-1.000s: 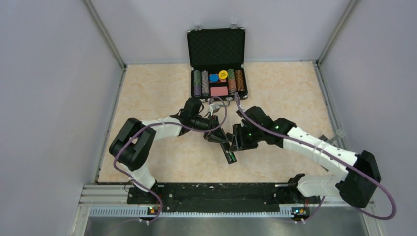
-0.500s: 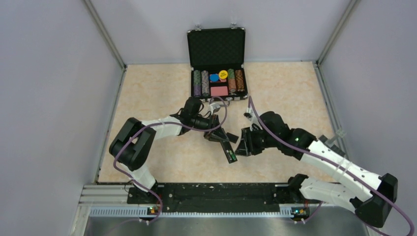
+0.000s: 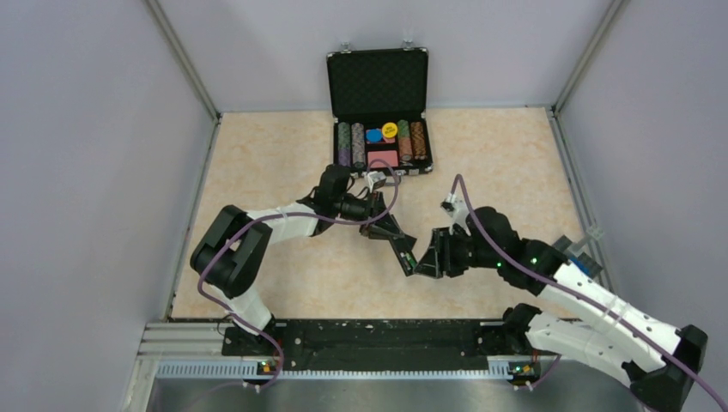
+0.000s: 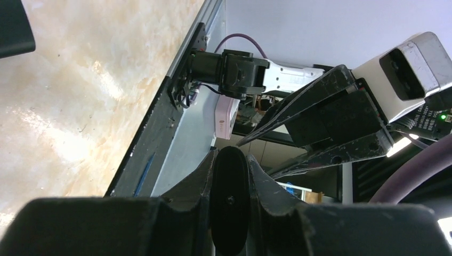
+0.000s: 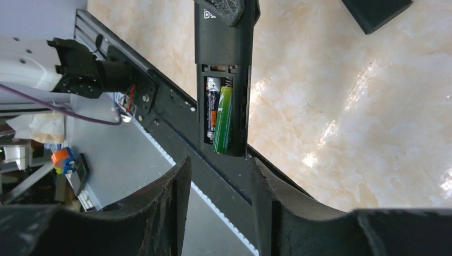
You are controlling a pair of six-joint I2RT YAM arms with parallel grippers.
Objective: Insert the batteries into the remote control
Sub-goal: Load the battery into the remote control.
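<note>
My left fingers [image 4: 196,182] are clamped shut on one end of the remote control [image 5: 224,48], a slim matte-black bar held above the marbled worktop [image 3: 275,163], its long axis running straight toward my right fingers [image 5: 162,213]. Those stand apart, holding nothing, just short of its free end, so my right arm is nearer the open recess. There the batteries [image 5: 223,120] lie side by side along the bar, smooth little cylinders, the green one slightly askew and, I judge, needing a press.

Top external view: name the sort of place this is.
Probably a robot test cell: left arm and right arm bolted to one rail, grey walls boxing in the table, a chip case at the back.
</note>
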